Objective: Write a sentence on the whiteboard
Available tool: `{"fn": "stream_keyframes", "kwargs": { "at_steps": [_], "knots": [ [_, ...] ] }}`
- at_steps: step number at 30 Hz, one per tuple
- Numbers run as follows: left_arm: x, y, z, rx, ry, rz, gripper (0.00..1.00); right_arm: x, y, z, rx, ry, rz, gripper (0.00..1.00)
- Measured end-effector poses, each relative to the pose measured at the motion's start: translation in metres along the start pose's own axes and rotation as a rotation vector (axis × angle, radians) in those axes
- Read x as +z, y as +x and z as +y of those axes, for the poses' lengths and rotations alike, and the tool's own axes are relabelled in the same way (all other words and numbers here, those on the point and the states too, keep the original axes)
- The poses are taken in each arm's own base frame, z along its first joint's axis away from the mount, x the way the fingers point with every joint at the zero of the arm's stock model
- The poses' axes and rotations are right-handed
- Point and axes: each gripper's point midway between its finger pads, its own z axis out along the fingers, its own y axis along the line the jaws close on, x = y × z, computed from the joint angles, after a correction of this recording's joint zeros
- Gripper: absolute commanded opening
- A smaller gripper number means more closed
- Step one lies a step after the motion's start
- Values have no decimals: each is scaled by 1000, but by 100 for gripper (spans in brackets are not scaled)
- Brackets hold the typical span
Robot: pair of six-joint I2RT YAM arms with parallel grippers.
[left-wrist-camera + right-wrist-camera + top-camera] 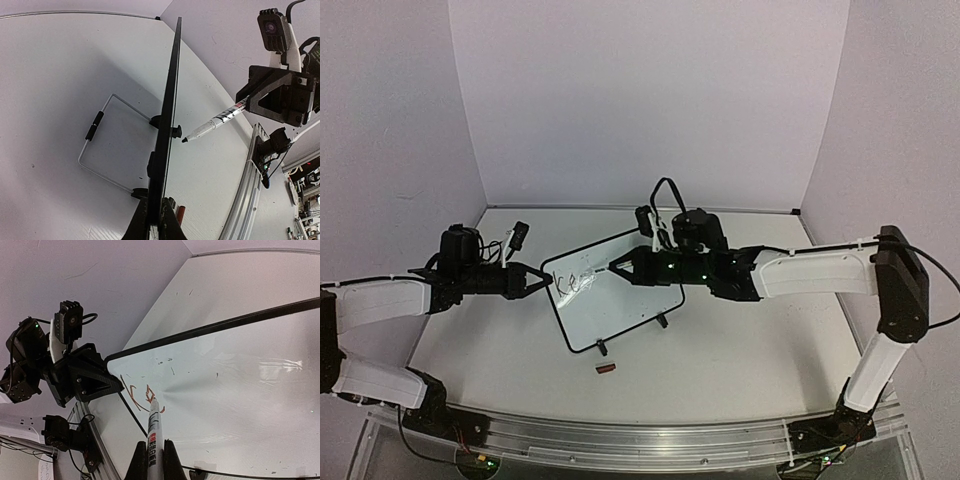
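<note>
White tabletop [740, 350] first, pale walls all round it. About centre stands the small rectangular whiteboard [620, 305], thin black rim and rounded corners, leaning back on its two little black feet [602, 349] with a thin wire prop [94, 125] behind. The left gripper [542, 281] is pinched tight on the board's left edge. My read is that it's bracing the board so pen pressure can't tip it or skate it away. The right gripper [618, 268] comes in from the opposite side, fingers clamped around a slim white-barrelled marker [154, 425]. Its tip is down at the upper-left corner of the writing face; touching or just off, I can't tell. There the sentence [136, 394] is only a few thin dark strokes, so I'd say we're barely started. The right gripper and marker block part of the bare writing face to the right of them. One small red-brown cap [606, 369] lies on the table just in front of the board, apart from both arms.
</note>
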Motion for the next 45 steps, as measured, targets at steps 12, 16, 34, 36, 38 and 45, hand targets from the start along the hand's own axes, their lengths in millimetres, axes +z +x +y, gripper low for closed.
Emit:
{"fn": "stream_keyframes", "kwargs": {
  "at_steps": [12,16,34,36,38,45],
  "knots": [
    [0,0,0,1,0,0,0,8,7,-10,5,23,11,0],
    [0,0,0,1,0,1,0,9,8,-11,6,25,12,0],
    [0,1,0,-1,-2,4,0,8,1,-16,7,57,-23,0],
    [0,1,0,-1,-2,4,0,8,1,-17,7,58,-24,0],
    [0,1,1,-1,-2,4,0,8,1,-17,6,60,-25,0],
    [0,1,1,-2,-3,4,0,8,0,-17,6,63,-28,0]
  ]
}}
